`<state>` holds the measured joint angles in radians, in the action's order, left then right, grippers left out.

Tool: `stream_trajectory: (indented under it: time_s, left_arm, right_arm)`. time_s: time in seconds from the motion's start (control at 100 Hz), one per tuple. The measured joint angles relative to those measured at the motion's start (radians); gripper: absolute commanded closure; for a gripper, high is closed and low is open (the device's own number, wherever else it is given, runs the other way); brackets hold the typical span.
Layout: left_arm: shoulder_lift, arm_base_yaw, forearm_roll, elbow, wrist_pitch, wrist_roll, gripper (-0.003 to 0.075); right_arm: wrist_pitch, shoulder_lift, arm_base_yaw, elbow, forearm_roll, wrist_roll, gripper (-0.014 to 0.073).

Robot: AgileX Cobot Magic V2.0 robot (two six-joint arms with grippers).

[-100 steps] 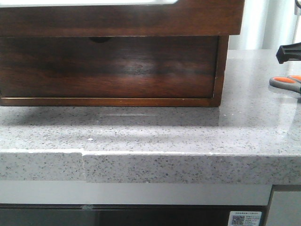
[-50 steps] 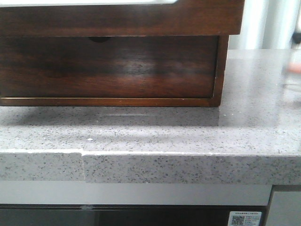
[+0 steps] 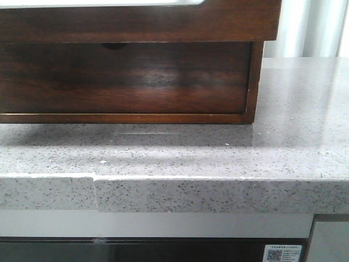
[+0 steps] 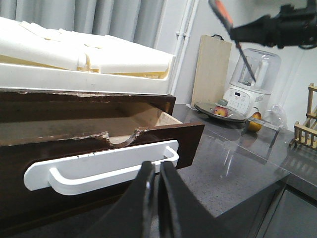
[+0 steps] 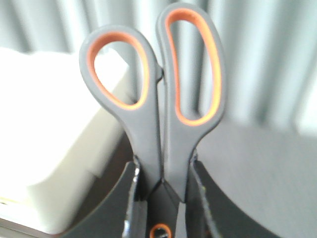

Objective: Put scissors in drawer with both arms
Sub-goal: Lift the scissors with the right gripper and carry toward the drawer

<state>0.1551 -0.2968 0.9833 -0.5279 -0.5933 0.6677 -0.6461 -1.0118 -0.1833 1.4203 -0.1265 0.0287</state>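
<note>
While the front view shows only furniture, no arm or tool in it, the grey speckled counter [image 3: 294, 136] fills the lower part w/ the dark wooden cabinet [image 3: 256, 82] standing on it. The lower panel w/ its half-round notch sits in the cabinet.

In the left wrist view the drawer [image 4: 183, 136] is pulled part-way out, its inside visible, top edge of its front chipped & ragged. A white handle [image 4: 99, 171] runs across that front. White foam slabs [image 4: 84, 54] lie on the cabinet top. Further back on the counter: a blender [image 4: 250, 87], a wooden board [image 4: 210, 69], a plate w/ fruit [image 4: 218, 111].

Left gripper [image 4: 156, 176] hangs just in front of the handle, fingers nearly together, only a thin gap, nothing btwn them.

Right gripper [image 5: 161, 191] is clamped on the scissors [image 5: 158, 99] at the handle shanks, loops pointing away from the fingers, blades closed. From the left wrist view the scissors are up in the air, above & beyond the drawer's far corner, tip pointing down.
</note>
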Motion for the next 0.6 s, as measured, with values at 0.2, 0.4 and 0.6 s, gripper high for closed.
stream_trajectory:
  time_s: [0.2,0.4,0.6]
  left_arm:
    - [0.000,0.000,0.000,0.000,0.000,0.000,0.0739]
    - [0.000,0.000,0.002,0.000,0.000,0.000,0.0739]
    - [0.000,0.000,0.002,0.000,0.000,0.000,0.0739]
  right_arm:
    - [-0.004,-0.054,-0.230,0.173,0.000,-0.099,0.0672]
    - [-0.014,-0.172,-0.454,0.252,0.000,-0.249,0.0672]
    - [-0.023,-0.295,-0.612,0.255,0.000,-0.405,0.0672]
